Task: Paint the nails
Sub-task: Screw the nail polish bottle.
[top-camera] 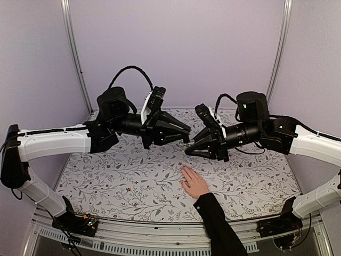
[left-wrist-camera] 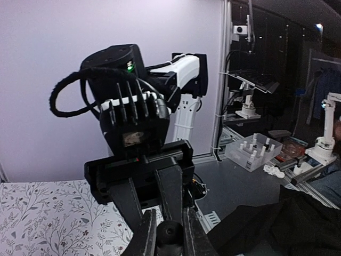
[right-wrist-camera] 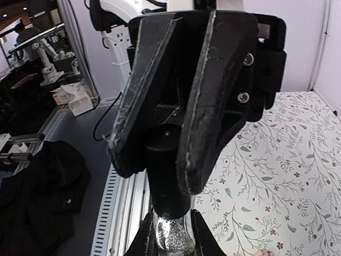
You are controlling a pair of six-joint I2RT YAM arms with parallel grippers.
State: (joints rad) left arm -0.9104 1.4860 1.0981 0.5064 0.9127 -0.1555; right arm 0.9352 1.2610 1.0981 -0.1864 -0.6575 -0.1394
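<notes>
Black left fingers (left-wrist-camera: 146, 234) clamped on black cap (right-wrist-camera: 165, 160), tip to tip with right fingers (right-wrist-camera: 201, 237) clamped on glittery bottle (right-wrist-camera: 171, 234). Below both, apart, nails (top-camera: 185, 170) of light-skinned hand (top-camera: 195, 184) lying flat on floral tabletop (top-camera: 122, 181), black sleeve (top-camera: 218, 224) beyond.

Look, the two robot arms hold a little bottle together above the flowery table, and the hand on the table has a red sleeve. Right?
Not quite: the sleeve is black, not red; the top external view shows it. The rest is right: the left fingers and right fingers hold the little bottle together above the flowery table, where the hand lies.
</notes>
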